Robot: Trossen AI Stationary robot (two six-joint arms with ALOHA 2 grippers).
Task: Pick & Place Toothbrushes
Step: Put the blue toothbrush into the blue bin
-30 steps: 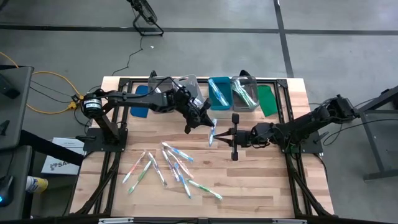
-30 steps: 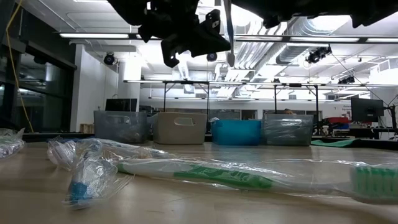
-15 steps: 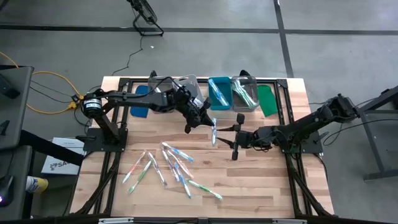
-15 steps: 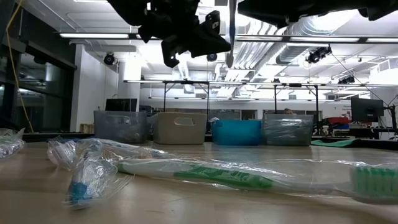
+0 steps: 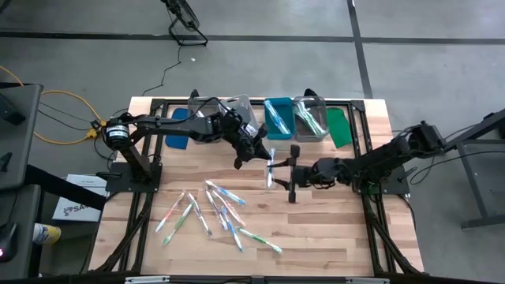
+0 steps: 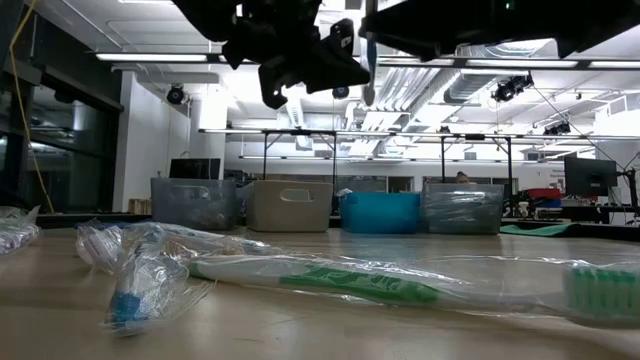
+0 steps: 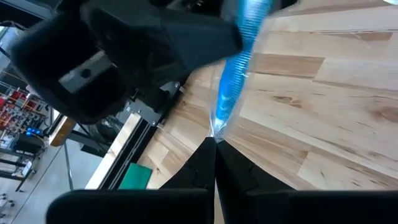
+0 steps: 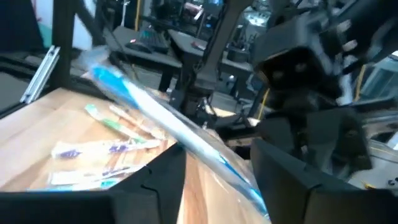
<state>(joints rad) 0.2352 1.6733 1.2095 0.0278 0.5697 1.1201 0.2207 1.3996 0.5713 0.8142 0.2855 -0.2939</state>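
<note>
Currently, the loose toothbrushes (image 5: 217, 209) lie scattered on the wooden table (image 5: 347, 237), toward its near-left part, in clear wrappers. Above the table's middle, the left gripper (image 5: 264, 150) is closed on the end of one blue toothbrush (image 5: 271, 167), which hangs in the air between the two arms; in the left wrist view its fingers (image 7: 205, 163) pinch the wrapper tip. Just beside it, the right gripper (image 5: 290, 172) stands with fingers spread apart, one on each side of the blue toothbrush, gripping nothing. Along the far edge stand the grey, teal and clear bins (image 5: 278, 118).
</note>
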